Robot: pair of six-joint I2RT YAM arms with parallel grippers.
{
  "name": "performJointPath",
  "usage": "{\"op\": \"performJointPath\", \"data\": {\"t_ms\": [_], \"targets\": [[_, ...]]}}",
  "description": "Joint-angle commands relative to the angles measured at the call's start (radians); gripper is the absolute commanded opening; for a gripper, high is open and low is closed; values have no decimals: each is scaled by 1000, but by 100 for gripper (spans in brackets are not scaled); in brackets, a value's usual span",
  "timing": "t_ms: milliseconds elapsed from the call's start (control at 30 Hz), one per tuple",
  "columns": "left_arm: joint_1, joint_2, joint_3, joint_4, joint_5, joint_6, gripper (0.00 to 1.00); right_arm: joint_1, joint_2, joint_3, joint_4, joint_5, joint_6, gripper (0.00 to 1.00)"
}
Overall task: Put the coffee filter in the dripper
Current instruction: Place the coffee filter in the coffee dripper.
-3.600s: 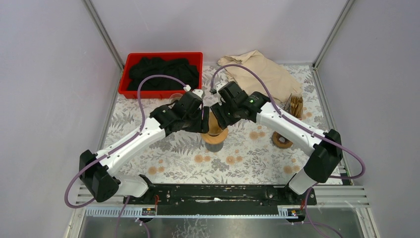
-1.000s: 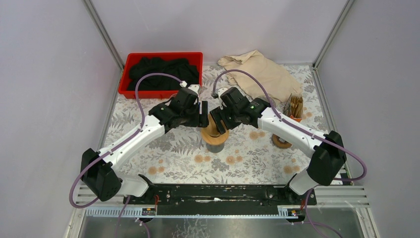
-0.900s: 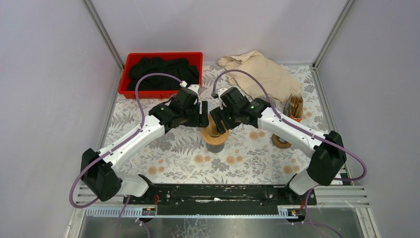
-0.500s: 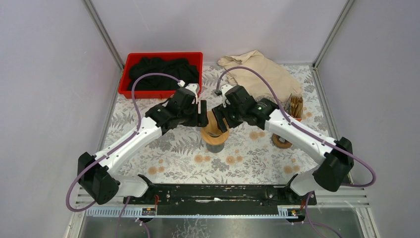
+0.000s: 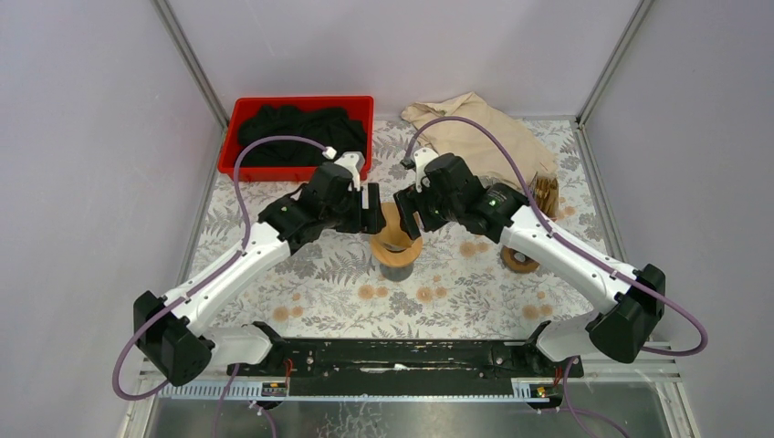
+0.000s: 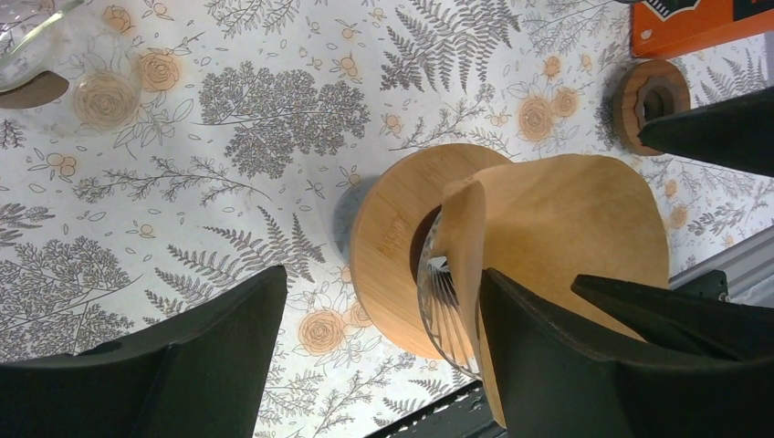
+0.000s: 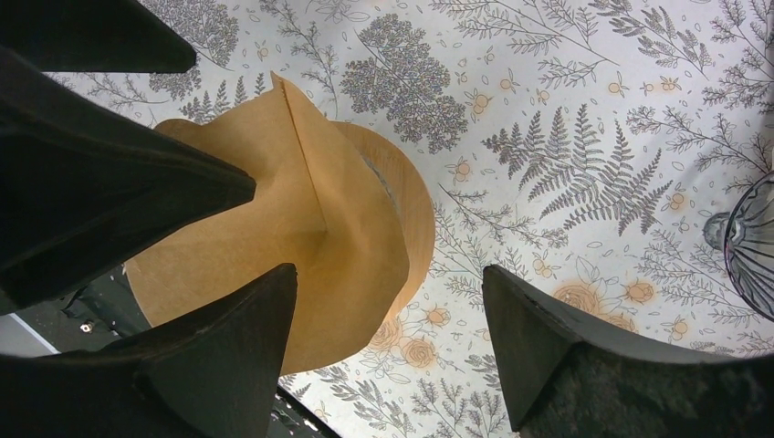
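Now the coffee filter [image 6: 566, 228] sits in the dripper [image 6: 383, 237] below the left end effector [image 6: 381, 274] and right end effector [image 7: 388, 269], both spread; only overhead shows the red bin [image 5: 301, 99] holding black cloth [image 5: 297, 132].

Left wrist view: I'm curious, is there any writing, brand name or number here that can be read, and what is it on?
No text is readable in any view.
On the wooden ring around the dripper: a small engraved mark, too blurred to read.
On the orange item at the top right edge: black print, cut off by the frame, unreadable.
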Motion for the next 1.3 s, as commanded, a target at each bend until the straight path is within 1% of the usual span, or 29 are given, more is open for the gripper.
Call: {"op": "performJointPath", "data": {"t_ms": [0,333,467,867,1033,1267], "targets": [[6,-43,-17,65,37,1,85,-5,-7,-14,46,32,-18,82],[6,-46,-81,52,63,-1,84,-5,30,-51,51,67,-28,80],[7,-24,-79,50,76,4,82,-4,43,-60,52,65,-26,80],[6,-11,-84,47,57,8,82,-4,57,-89,60,78,-34,80],[6,-17,-85,47,56,9,82,-4,62,-66,35,80,-35,80],[6,-23,-84,47,59,10,82,-4,9,-23,19,43,-34,81]]}}
